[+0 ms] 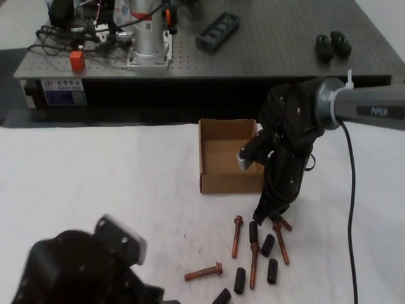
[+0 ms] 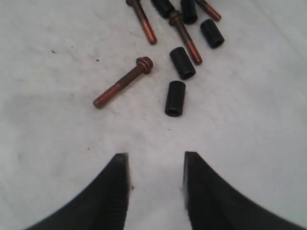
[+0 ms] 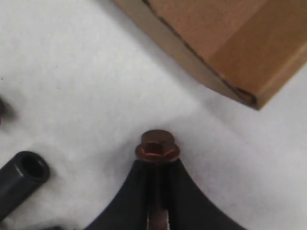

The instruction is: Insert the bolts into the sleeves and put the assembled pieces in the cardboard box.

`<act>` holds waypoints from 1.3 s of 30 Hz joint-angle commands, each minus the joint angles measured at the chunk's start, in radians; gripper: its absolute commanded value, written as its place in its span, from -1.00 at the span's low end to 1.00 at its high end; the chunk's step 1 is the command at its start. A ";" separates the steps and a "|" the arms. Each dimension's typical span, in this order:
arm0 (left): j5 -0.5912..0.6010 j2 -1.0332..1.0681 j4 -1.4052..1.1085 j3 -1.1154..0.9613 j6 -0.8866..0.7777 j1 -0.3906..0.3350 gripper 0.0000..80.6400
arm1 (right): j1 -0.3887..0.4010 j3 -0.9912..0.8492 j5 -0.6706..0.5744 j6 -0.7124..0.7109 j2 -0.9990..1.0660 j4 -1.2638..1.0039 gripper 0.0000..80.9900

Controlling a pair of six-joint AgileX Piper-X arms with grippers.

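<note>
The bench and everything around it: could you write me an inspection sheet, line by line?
Surface: white cover, slightly wrinkled.
Job's things: loose bolts and black sleeves lying mixed together in front of the open cardboard box; none looks assembled.
Clutter: nothing seen on the white cover.
Grippers: left tool open over bare cover, short of the pile; right tool shut on a bolt, beside the box.
Cables: black cable hanging from the right arm; wires bundled at the back.
Surroundings: perforated metal board behind, carrying a metal post, a black tray and an orange block.
</note>
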 commanded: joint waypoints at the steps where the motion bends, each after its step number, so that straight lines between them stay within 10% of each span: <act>1: 0.053 0.057 0.001 -0.046 0.042 -0.006 -0.32 | -0.008 -0.005 0.029 0.017 -0.001 -0.012 -0.99; 20: 0.059 0.756 0.638 -0.798 0.380 -0.006 -0.32 | -0.120 0.476 -0.160 0.247 -0.737 -0.033 -0.99; 39: 0.287 0.813 0.711 -0.856 0.360 -0.014 -0.32 | -0.133 0.648 -0.160 0.284 -0.861 -0.068 -0.99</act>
